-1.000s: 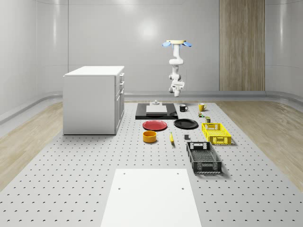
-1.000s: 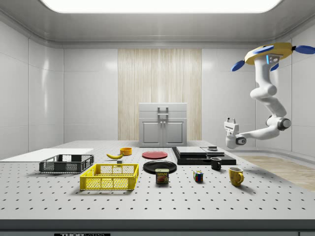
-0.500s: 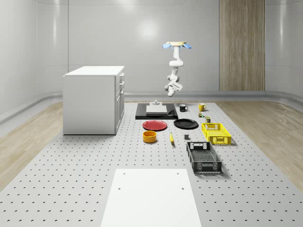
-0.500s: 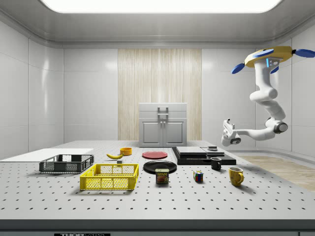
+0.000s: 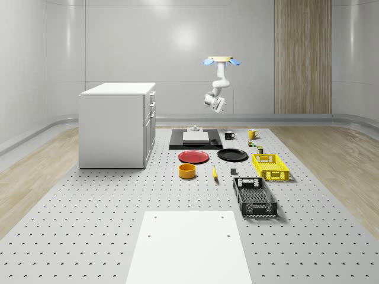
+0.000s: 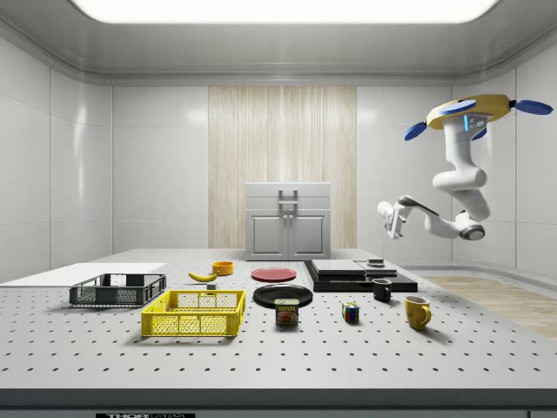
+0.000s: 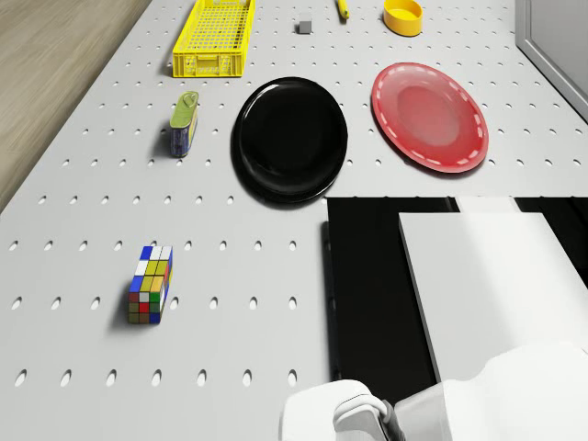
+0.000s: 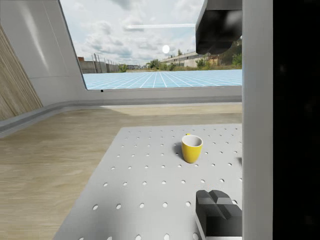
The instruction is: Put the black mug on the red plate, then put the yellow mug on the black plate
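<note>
In the side view, left to right, we see the red plate point(image 6: 273, 274) and black plate point(image 6: 283, 295) bare on the table point(image 6: 261, 357), the black mug point(image 6: 382, 290) and yellow mug point(image 6: 417, 312) standing apart, and the drone point(image 6: 470, 111) hovering beyond the table's far end, its gripper point(image 6: 387, 219) high above the black mug; we cannot tell how the fingers stand.
</note>
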Motion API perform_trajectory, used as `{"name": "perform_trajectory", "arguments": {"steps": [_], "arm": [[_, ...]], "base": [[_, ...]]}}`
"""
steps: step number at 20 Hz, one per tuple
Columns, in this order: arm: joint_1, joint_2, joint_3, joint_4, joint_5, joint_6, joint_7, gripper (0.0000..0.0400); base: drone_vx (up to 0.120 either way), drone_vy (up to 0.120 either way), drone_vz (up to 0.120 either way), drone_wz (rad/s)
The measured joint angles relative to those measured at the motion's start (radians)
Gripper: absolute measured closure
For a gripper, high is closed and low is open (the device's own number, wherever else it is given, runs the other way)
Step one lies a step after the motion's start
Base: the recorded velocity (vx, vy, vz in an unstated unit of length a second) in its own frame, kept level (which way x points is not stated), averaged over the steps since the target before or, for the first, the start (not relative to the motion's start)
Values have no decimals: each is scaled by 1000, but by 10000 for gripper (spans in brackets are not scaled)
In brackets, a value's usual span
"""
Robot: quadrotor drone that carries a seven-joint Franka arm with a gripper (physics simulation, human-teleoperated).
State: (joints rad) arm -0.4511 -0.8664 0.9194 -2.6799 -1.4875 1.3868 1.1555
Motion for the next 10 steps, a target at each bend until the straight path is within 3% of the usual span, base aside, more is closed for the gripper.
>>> {"name": "perform_trajectory", "arguments": {"steps": [4,10], "arm": [[-215,-52,150,-140,-288,-92,165,0],[-437,-119,265,-204,-458,-193,313,0]], "base": [[120,0,-120,0],[120,0,-120,0]]}}
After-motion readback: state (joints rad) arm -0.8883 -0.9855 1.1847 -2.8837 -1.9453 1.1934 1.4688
